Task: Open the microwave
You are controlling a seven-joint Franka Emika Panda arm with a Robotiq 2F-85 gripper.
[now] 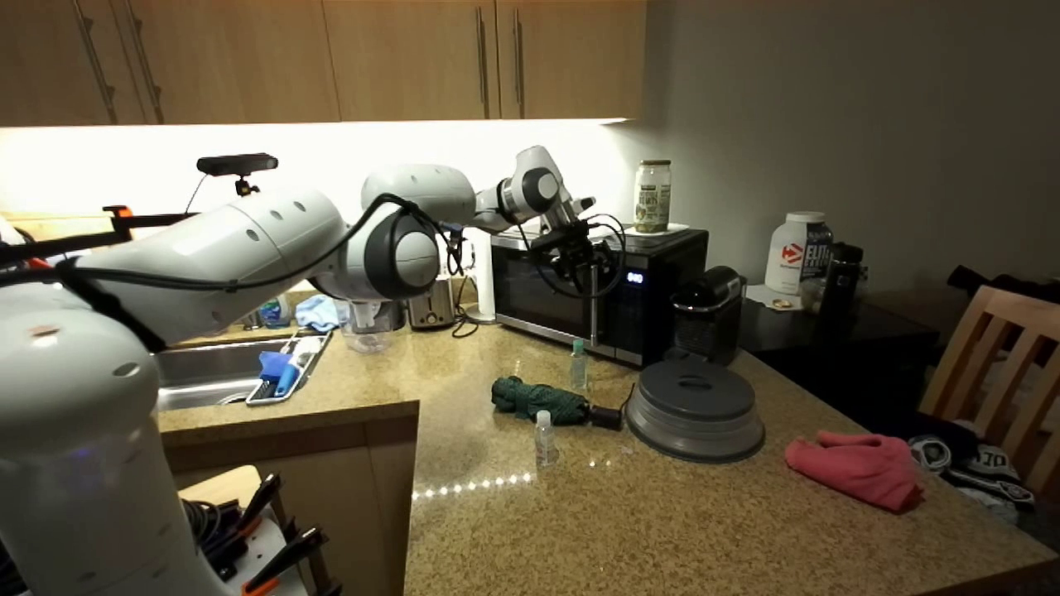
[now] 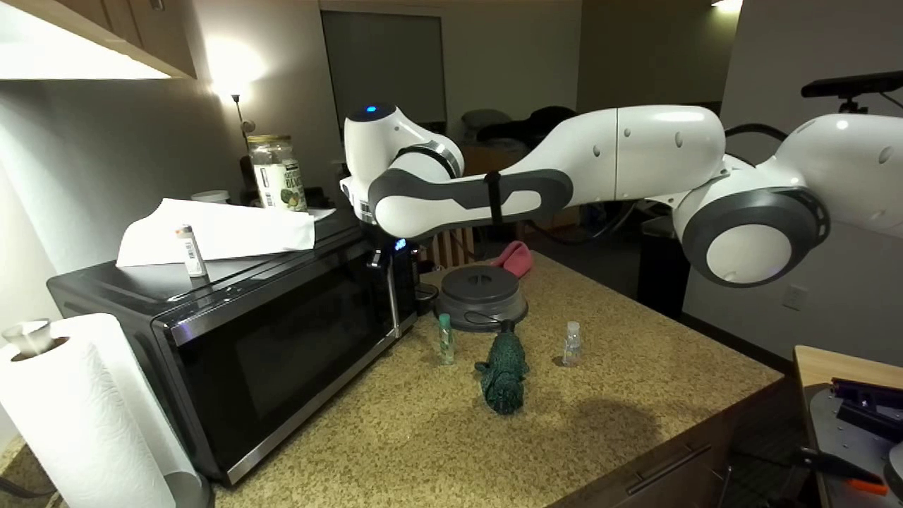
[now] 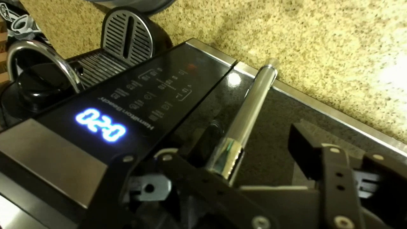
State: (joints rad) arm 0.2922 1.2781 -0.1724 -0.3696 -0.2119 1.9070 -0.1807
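Note:
The black microwave (image 1: 538, 290) stands on the counter with its dark glass door shut; it also shows in an exterior view (image 2: 282, 353). Its upright silver bar handle (image 1: 593, 310) is on the door beside the control panel, and shows in the wrist view (image 3: 251, 108). My gripper (image 1: 575, 257) is at the upper part of the handle. In the wrist view my gripper (image 3: 252, 149) is open, with the handle between its fingers, close to the left finger and well apart from the right one. The handle's upper end is hidden behind the gripper.
A black coffee maker (image 1: 709, 310) stands right beside the microwave's panel side. A grey domed lid (image 1: 694, 406), a green umbrella (image 1: 542, 401) and two small bottles (image 1: 578, 368) (image 1: 543, 439) lie in front. A glass jar (image 1: 652, 194) stands on top; a paper towel roll (image 2: 77, 416) stands alongside.

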